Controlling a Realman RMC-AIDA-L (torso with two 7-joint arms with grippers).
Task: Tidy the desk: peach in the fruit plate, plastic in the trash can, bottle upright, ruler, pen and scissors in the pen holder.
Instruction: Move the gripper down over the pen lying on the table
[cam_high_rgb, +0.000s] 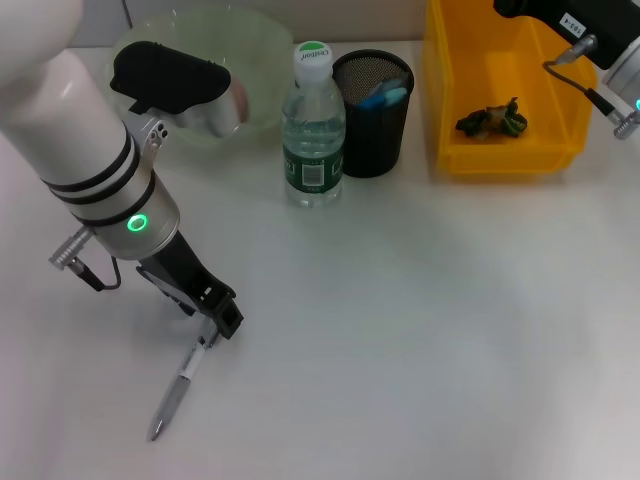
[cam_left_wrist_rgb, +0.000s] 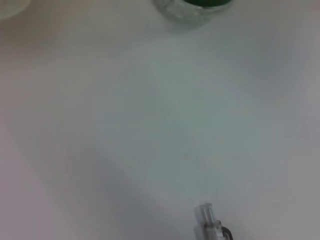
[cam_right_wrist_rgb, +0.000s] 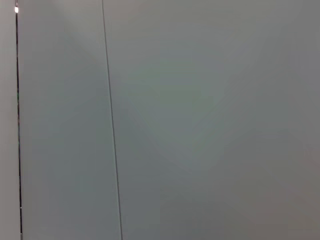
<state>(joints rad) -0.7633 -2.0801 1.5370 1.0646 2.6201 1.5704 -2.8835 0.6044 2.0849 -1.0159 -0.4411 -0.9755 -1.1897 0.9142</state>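
The pen (cam_high_rgb: 175, 392) is lying on the desk (cam_high_rgb: 420, 330) at our near left, its tip pointing toward us and its far end right at our left gripper (cam_high_rgb: 218, 322). We are reaching that gripper down onto this upper end; the fingers are partly open around it, though we cannot tell whether they are actually gripping it. In the left wrist view the clear end of the pen (cam_left_wrist_rgb: 209, 222) is showing at the frame's edge over bare desk (cam_left_wrist_rgb: 165, 125), with the base of the bottle (cam_left_wrist_rgb: 192, 7) farther off.

The bottle (cam_high_rgb: 313, 125) is standing upright at the back of the desk, just beside the pen holder (cam_high_rgb: 372, 112), where something light blue, probably the scissors (cam_high_rgb: 383, 97), is poking up. The fruit plate (cam_high_rgb: 245, 60) is sitting behind our left arm, which is hiding most of it. The trash can (cam_high_rgb: 455, 90) is standing at the far right with a crumpled dark green and yellow scrap (cam_high_rgb: 492, 120) inside.

We are holding our right arm (cam_high_rgb: 590, 30) raised above the trash can, its gripper out of sight.
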